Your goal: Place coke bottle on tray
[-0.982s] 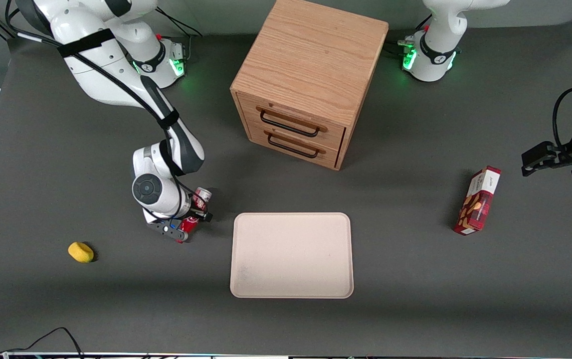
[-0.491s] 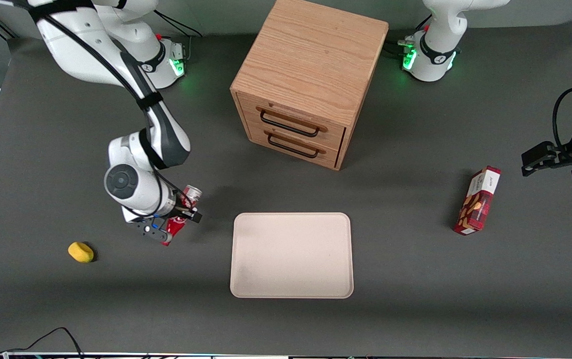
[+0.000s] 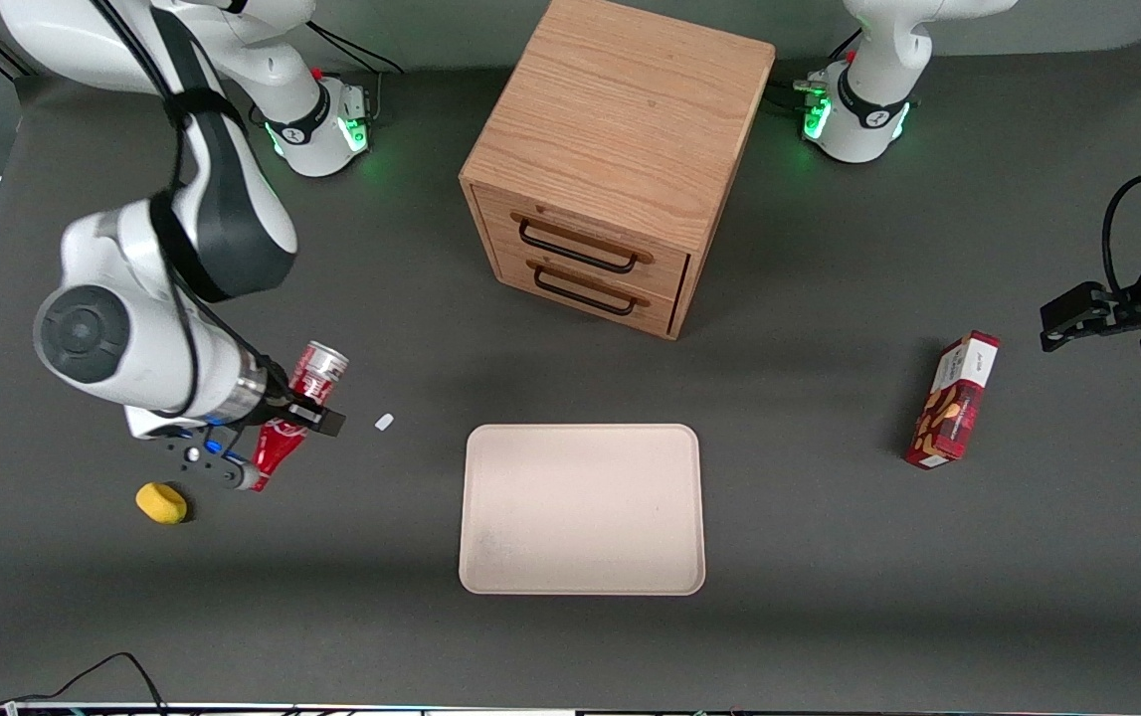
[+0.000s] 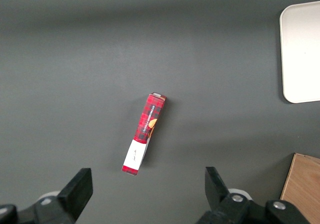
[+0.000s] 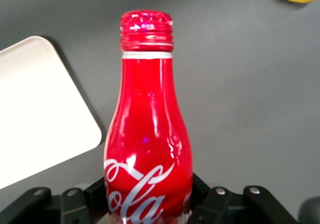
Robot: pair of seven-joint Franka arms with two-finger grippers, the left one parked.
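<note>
This is a robotics lab bench. Two white robot arms stand on bases lit green, fixed along the edge of a dark grey table farthest from the front camera, and a loose cable trails at the nearest edge. The goods are unrelated props: a wooden drawer cabinet, a beige tray, a snack box and a yellow lump. The gripper hangs above the table toward the working arm's end, clamped on a coke bottle.
</note>
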